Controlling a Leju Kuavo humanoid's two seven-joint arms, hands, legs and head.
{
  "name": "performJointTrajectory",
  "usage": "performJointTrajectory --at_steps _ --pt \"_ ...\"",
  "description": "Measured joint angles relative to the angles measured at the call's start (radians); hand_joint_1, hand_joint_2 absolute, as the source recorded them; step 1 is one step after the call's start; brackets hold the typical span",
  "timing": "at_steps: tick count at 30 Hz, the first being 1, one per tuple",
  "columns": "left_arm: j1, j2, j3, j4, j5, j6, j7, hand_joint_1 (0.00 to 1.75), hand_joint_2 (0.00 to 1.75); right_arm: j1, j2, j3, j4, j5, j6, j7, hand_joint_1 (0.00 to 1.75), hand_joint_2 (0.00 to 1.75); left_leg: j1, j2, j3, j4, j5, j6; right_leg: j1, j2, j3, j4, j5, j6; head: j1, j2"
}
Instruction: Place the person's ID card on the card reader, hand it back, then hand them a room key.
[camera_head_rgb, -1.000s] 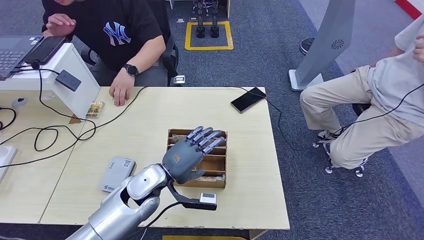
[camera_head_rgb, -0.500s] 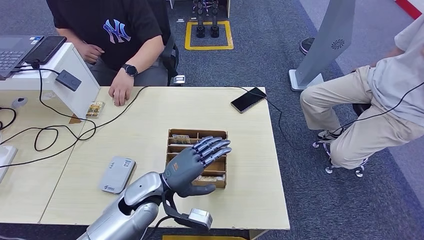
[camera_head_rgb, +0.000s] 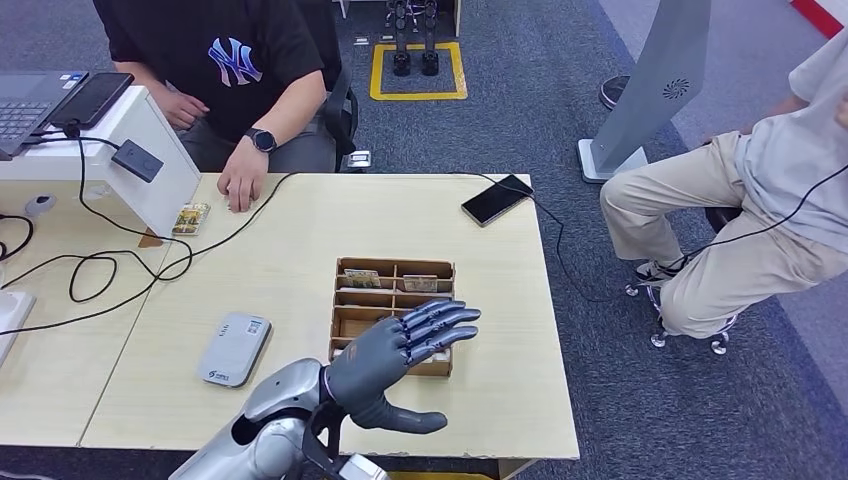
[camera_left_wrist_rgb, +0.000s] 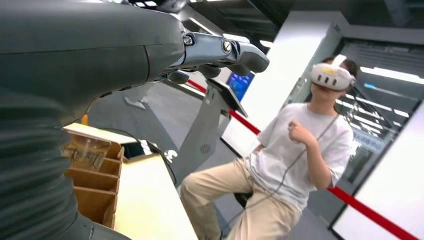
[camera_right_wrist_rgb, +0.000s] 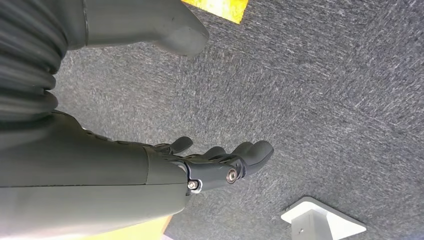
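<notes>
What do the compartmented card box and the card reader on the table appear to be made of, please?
The brown compartmented box looks like thin plywood or stiff board: matte brown walls with paler cut edges on its dividers. The flat grey-white card reader looks like moulded plastic: rounded corners and a smooth, slightly satin top. The pale table seems to be wood-grain laminate, though that is hard to confirm.

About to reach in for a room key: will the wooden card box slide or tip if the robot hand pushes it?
The wooden card box looks low and wide, so tipping seems unlikely. It sits loose on the smooth table, so it may well slide.
</notes>
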Motion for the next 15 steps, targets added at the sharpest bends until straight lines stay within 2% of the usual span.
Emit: performJointTrajectory --at_steps 7,15 --pt "-0.033 0.03 -0.001 0.008 -0.022 -0.085 0.005 0.0 1.75 0.0 0.0 0.0 -0.008 0.01 0.0 0.013 0.0 1.75 0.0 0.0 0.0 0.0 0.0 0.0 0.0 0.0 0.0 0.0 0.0 0.0 0.0 0.0" --pt "-0.089 0.063 -0.032 0.053 -0.036 -0.115 0.017 0.0 1.75 0.004 0.0 0.0 -0.022 0.033 0.0 0.016 0.0 1.75 0.0 0.0 0.0 0.0 0.0 0.0 0.0 0.0 0.0 0.0 0.0 0.0 0.0 0.0"
